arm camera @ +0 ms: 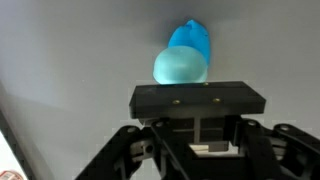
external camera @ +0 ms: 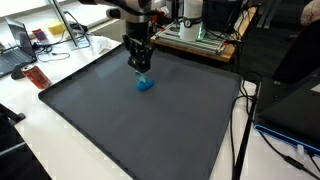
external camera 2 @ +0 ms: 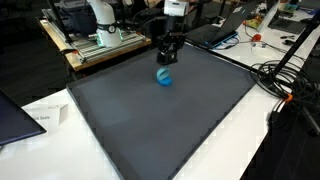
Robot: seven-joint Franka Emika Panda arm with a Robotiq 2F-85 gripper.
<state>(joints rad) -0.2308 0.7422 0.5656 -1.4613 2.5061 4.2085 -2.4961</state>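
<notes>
A small blue object [external camera: 145, 84] [external camera 2: 165, 78] lies near the far edge of the dark grey mat [external camera: 140, 130] [external camera 2: 160, 120]. In the wrist view it shows as a teal ball [arm camera: 180, 67] with a brighter blue part [arm camera: 192, 40] behind it. My gripper [external camera: 141, 68] [external camera 2: 166, 62] points straight down just above and behind the object. Its pads [arm camera: 188, 127] stand apart, about half open. A black bar with two screws [arm camera: 200, 98] lies across the fingertips; I cannot tell whether it is held or part of the gripper. It hides the near side of the ball.
The mat rests on a white table [external camera: 40, 140]. A red item [external camera: 37, 77] lies off one mat corner. Equipment [external camera: 195, 35] stands at the back. A white robot base [external camera 2: 100, 20] stands behind the mat, a laptop [external camera 2: 15, 115] beside it, and cables [external camera 2: 285, 85] trail along one side.
</notes>
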